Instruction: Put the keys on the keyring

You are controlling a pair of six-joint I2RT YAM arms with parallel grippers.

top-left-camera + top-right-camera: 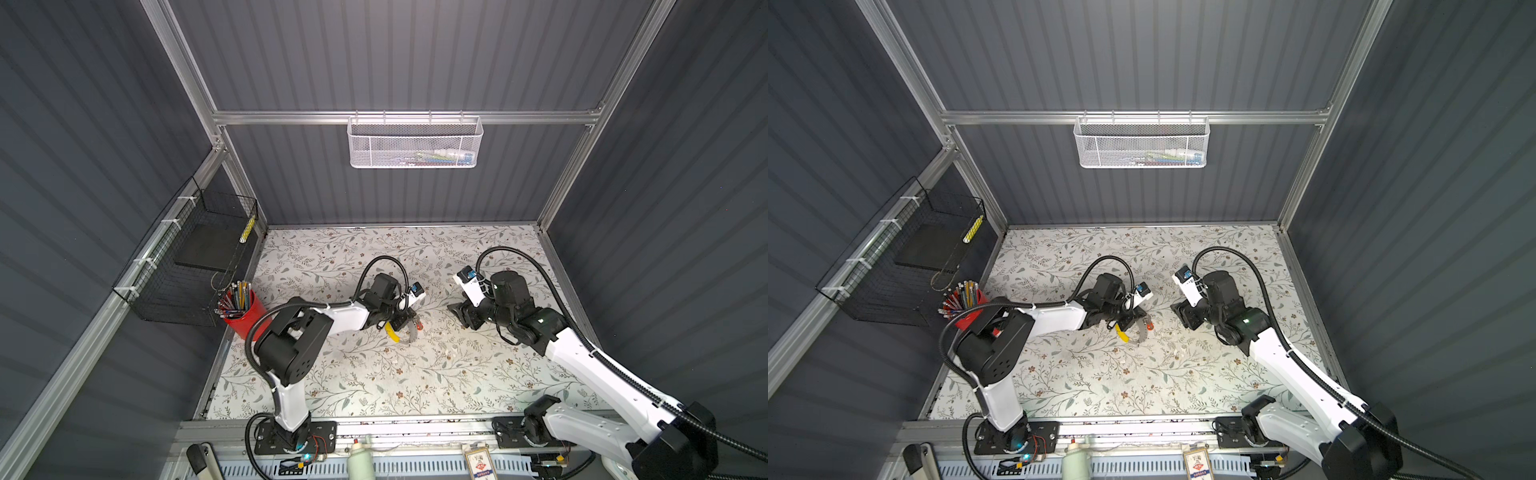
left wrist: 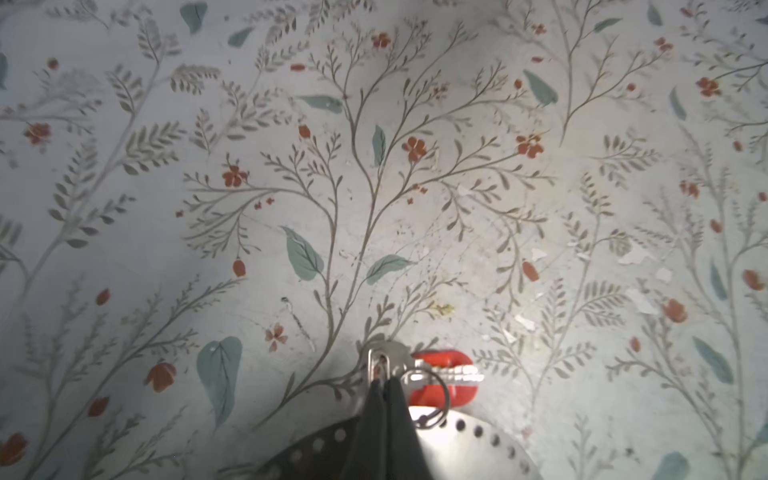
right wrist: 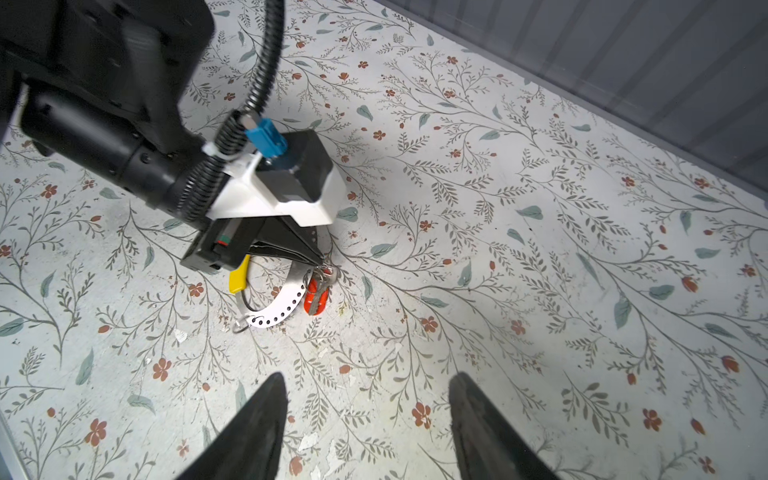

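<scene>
Left gripper: the left gripper [image 3: 321, 262] is sitting low over the table. Its jaws are pinched fully together on a sliver of silver metal right where hoop and key meet. I cannot tell whether that is the hoop's wire end or the key's head.

Keyring: the keyring [image 3: 276, 309] is a thin grey metal hoop with a dotted flat band and a curved bright yellow plastic segment [image 3: 240, 279]. It is lying on the floral-print table [image 3: 519, 257] around mid-table, partly under that gripper.

Red key: the small silvery key with the oval red plastic tag [image 3: 316, 297] is lying just beside the band and meeting it at the pinch point. Whether its little split ring is threading the hoop is not readable.

Second key: the black-rimmed one is not showing in any view.

Right gripper: the right gripper [image 3: 370, 415] is hovering near the cluster. Its fingers are spread wide with nothing between them.

Stage, my read: one arm is anchoring and the other is lining up to help thread.

Risk one: the pinch is catching very little metal, so a sideways nudge from the incoming fingers could be popping it loose.

Risk two: the hoop is lying free on a smooth surface, so pushing the tag may be sliding the whole hoop instead of feeding the key on.

Risk three: wide fingers closing here could be grabbing band and tag together.
</scene>
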